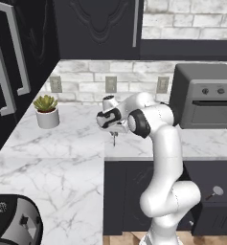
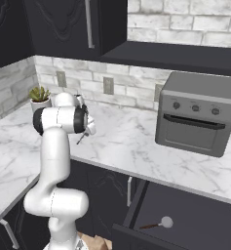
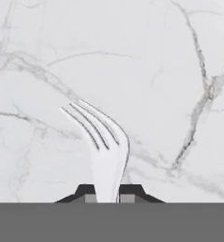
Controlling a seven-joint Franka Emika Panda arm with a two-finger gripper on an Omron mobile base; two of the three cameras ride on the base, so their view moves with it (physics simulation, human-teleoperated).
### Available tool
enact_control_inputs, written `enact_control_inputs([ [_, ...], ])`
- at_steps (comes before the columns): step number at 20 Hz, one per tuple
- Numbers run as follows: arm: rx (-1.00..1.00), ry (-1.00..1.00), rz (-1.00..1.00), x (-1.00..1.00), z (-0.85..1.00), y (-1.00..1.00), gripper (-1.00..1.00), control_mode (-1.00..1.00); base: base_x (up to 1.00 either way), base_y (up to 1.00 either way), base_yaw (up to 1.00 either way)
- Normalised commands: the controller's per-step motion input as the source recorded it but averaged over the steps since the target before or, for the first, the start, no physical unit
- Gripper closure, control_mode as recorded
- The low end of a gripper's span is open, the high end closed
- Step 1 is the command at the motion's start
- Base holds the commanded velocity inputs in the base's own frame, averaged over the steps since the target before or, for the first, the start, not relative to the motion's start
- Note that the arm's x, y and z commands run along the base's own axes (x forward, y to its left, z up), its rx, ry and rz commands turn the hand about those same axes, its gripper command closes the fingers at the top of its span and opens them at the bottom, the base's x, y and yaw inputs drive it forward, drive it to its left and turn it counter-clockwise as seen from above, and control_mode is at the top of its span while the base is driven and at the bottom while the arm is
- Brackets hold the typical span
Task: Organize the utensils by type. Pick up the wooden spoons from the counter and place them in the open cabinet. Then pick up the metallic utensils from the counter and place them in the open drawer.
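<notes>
My gripper point(image 3: 106, 190) is shut on the handle of a thin silver fork point(image 3: 104, 142), whose tines point away over the white marble counter point(image 3: 170, 56). In the base views the gripper point(image 1: 114, 134) point(image 2: 83, 134) hangs low over the counter point(image 1: 62, 158) near its front edge, with the fork point(image 1: 114, 140) pointing down. The small grey-headed ladle point(image 2: 161, 223) point(image 1: 214, 192) lies in the open drawer point(image 2: 195, 210) below the counter. Up at the wall is the black cabinet door with a long silver bar handle point(image 1: 135, 24) point(image 2: 89, 24). The wooden spoons are out of view.
A grey toaster oven point(image 1: 206, 95) point(image 2: 197, 114) stands on the counter to the right. A potted plant point(image 1: 47, 111) point(image 2: 39, 96) sits at the back left corner. A dark toaster point(image 1: 14, 222) is at the lower left.
</notes>
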Motion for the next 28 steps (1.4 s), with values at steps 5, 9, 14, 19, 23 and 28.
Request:
enact_control_inputs([
  [5,0.0,0.0,-0.09,-0.15,0.29,-0.39,1.0,-1.0,0.0,0.0,0.0],
  [9,0.0,0.0,-0.13,-0.28,0.09,-0.79,1.0,-1.0,0.0,0.0,0.0],
  [14,0.0,0.0,-0.15,-0.37,0.09,-0.9,1.0,-1.0,0.0,0.0,0.0],
  [19,0.0,-0.05,-0.16,-0.48,0.01,-0.92,1.0,-1.0,0.0,0.0,0.0],
  [23,0.0,-0.05,-0.16,-0.47,0.05,-0.94,1.0,-1.0,0.0,0.0,0.0],
  [28,0.0,-0.01,-0.16,-0.47,0.01,-0.94,1.0,-1.0,0.0,0.0,0.0],
])
